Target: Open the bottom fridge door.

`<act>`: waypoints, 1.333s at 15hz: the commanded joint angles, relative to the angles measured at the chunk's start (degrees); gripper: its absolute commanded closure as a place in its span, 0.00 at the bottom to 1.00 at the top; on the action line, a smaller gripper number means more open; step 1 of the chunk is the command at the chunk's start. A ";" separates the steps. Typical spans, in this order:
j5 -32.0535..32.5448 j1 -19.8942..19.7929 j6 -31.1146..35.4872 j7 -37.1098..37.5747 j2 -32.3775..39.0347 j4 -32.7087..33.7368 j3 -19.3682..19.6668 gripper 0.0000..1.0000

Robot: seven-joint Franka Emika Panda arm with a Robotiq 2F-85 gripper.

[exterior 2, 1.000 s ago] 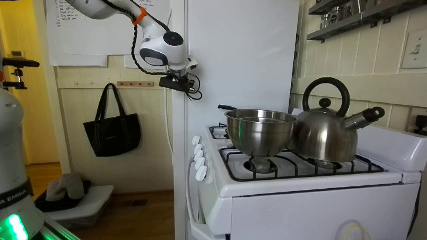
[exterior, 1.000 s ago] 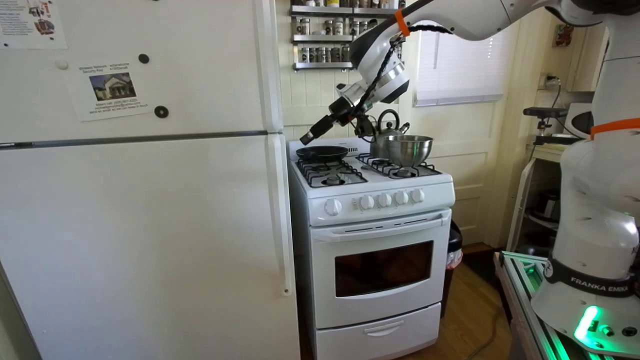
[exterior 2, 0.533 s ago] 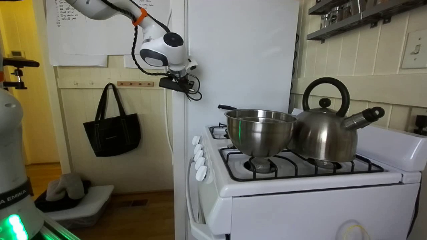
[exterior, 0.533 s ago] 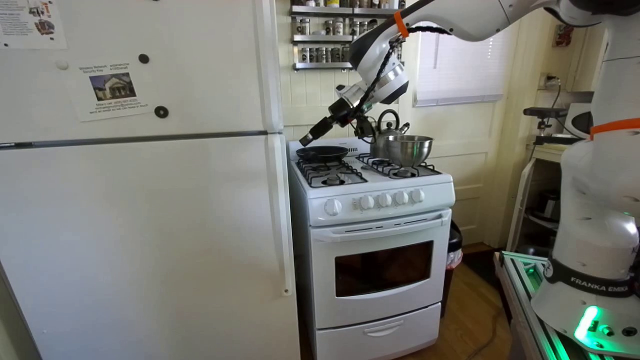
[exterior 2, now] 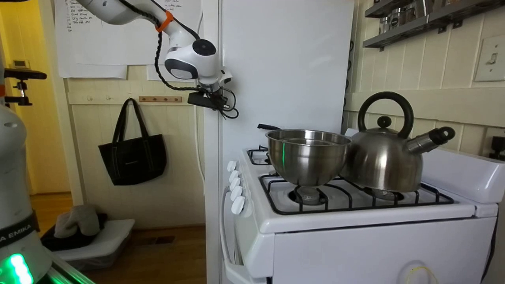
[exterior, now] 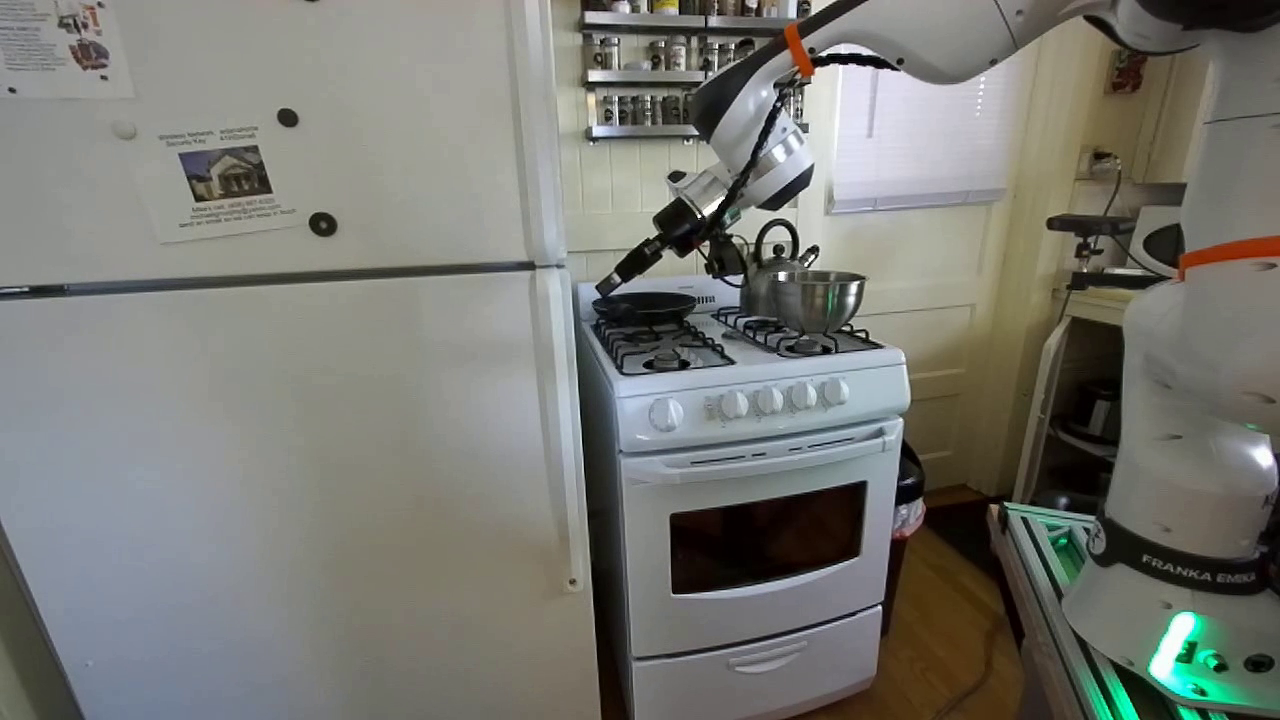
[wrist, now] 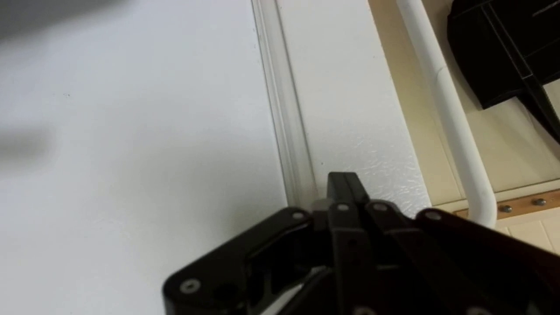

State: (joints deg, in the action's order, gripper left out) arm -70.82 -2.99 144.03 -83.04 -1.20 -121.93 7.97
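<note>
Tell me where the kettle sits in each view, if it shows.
In an exterior view: kettle right of centre, partly behind the steel bowl.
In an exterior view: kettle right of centre, steel bowl left of it.
Wrist view: not in it.
Shared landmark: the steel bowl, in both exterior views.

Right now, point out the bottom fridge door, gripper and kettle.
Bottom fridge door (exterior: pixel 290 490): in an exterior view, panel's middle.
Gripper (wrist: pixel 347 183): in the wrist view, between fingertips.
Kettle (exterior 2: pixel 383 162): in an exterior view, body.

A white stovetop surface (exterior 2: pixel 315 219) sits lower than the end effector (wrist: pixel 348 178). Its grates (exterior 2: pixel 350 201) hold a dark pan (exterior: pixel 648 309), metal bowl (exterior 2: pixel 307 161) and kettle (exterior 2: pixel 382 161).
</note>
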 commanded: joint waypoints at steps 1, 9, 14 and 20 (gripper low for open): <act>-0.58 -0.17 2.33 -5.75 2.14 0.89 -1.85 1.00; 0.17 -0.40 1.80 -10.74 4.25 2.05 -2.58 0.99; -2.48 -0.16 1.60 -14.08 5.74 3.30 -1.86 1.00; -5.19 -0.03 1.69 -19.44 8.32 5.43 -2.11 1.00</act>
State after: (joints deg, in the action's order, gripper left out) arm -73.25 -2.97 145.86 -98.64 4.87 -118.23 6.17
